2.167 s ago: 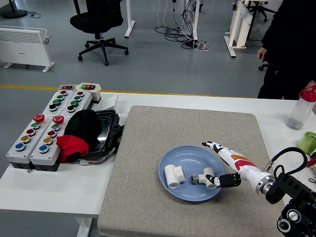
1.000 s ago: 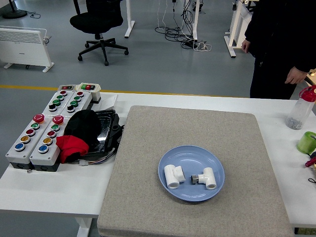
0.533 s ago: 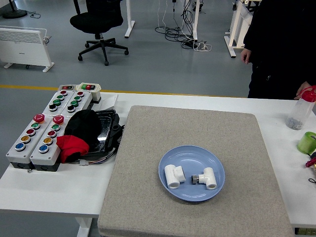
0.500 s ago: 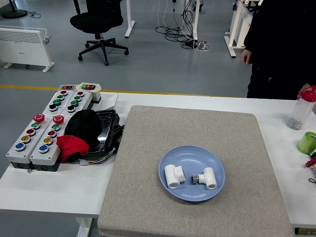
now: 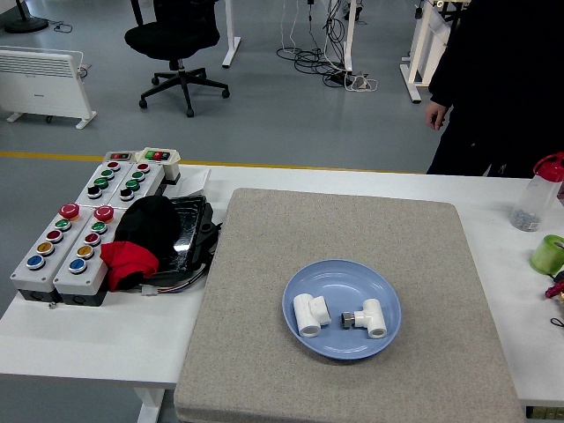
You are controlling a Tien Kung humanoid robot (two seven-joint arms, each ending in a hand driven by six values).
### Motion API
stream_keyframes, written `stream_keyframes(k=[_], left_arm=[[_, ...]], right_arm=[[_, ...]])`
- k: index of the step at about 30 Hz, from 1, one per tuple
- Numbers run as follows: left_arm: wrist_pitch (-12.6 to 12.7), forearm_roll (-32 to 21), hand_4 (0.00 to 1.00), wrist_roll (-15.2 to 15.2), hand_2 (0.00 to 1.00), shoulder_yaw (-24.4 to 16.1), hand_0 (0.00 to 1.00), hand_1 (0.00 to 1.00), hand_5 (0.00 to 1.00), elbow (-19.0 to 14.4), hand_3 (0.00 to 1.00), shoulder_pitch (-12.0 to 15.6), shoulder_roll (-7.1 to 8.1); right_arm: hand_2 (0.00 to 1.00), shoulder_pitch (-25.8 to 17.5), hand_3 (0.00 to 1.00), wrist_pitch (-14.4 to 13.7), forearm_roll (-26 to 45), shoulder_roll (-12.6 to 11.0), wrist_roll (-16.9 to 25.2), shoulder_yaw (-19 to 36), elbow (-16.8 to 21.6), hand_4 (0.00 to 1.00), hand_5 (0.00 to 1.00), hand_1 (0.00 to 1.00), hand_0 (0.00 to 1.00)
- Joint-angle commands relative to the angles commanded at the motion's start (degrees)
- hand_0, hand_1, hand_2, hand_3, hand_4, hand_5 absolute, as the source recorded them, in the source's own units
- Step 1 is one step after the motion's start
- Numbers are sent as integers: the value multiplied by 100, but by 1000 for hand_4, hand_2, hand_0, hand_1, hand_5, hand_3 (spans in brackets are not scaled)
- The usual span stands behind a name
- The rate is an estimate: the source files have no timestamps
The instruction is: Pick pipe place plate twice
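We see two white pipe fittings (image 5: pixel 310 315) (image 5: pixel 367 318) lying apart inside the blue plate (image 5: pixel 341 277) on the grey mat (image 5: pixel 264 264); a person (image 5: pixel 502 79) stands beyond the surface.

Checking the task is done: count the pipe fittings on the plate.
2. One white pipe fitting lies left on the blue plate; the other fitting lies right, apart from it. None seems hidden.

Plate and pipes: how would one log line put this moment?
plate: on mat | pipes: left, right, both on plate | robot hands: not in view
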Motion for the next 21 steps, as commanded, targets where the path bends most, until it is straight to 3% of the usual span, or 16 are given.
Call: stream_keyframes(k=[11, 21], left_arm=[[-4, -7, 396, -8, 702, 12, 721, 741, 998, 0, 648, 2, -4], [-8, 41, 395, -2, 702, -10, 722, 741, 998, 0, 647, 42, -11]], right_arm=[[878, -11, 846, 138, 210, 5, -2, 15, -1, 576, 541, 802, 854], [839, -64, 806, 631, 521, -4, -99, 53, 7, 575, 561, 788, 842]])
